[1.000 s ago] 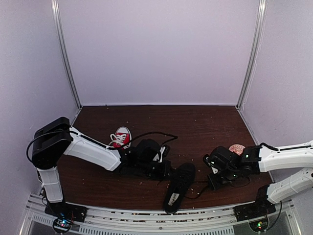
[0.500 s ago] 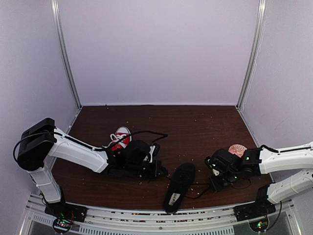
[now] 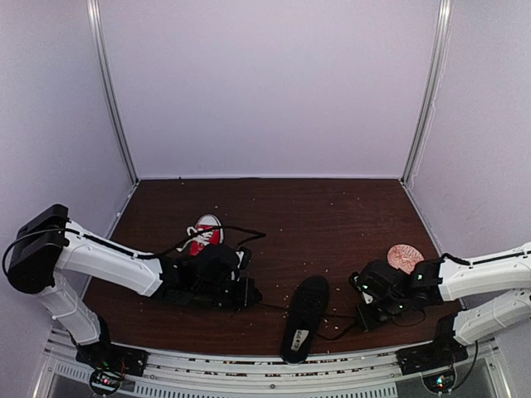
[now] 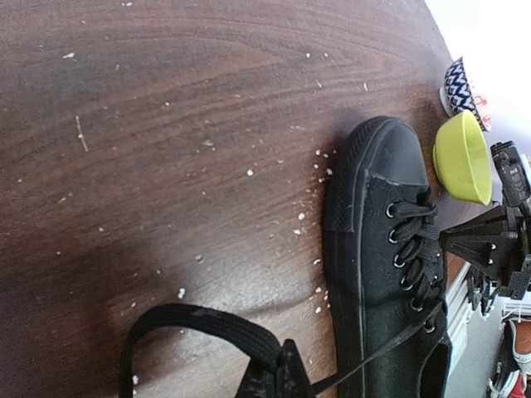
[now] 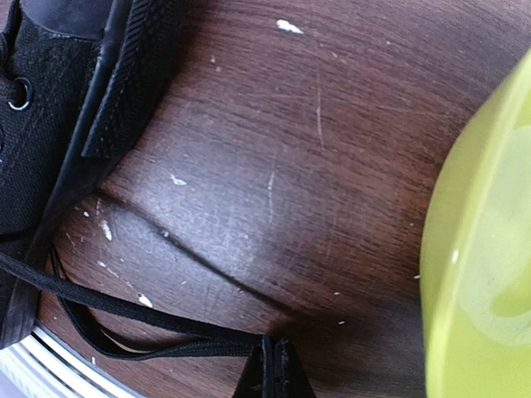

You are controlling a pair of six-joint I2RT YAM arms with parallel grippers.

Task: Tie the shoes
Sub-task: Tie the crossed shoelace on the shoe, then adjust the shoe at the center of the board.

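Note:
The black shoe (image 3: 303,319) lies near the table's front edge, toe pointing away, between my two arms. My left gripper (image 3: 246,295) is to its left, shut on a loop of black lace (image 4: 199,322) that runs taut back to the shoe (image 4: 373,249); the tips (image 4: 286,375) pinch the lace. My right gripper (image 3: 363,318) is to the shoe's right, shut (image 5: 278,366) on the other black lace (image 5: 124,307), which leads to the shoe (image 5: 50,124). The red sneaker (image 3: 205,231) with white toe cap stands behind my left arm, untouched.
A yellow-green bowl (image 5: 481,249) sits close to my right gripper, also visible as the bowl (image 4: 461,162) past the shoe's toe. A round pinkish thing (image 3: 405,255) lies by my right arm. White crumbs dot the brown table (image 3: 332,215). Walls close in on the sides and back.
My left gripper has pulled left, away from the black shoe, drawing its lace out. My right gripper has shifted slightly right and nearer. The shoe has barely moved.

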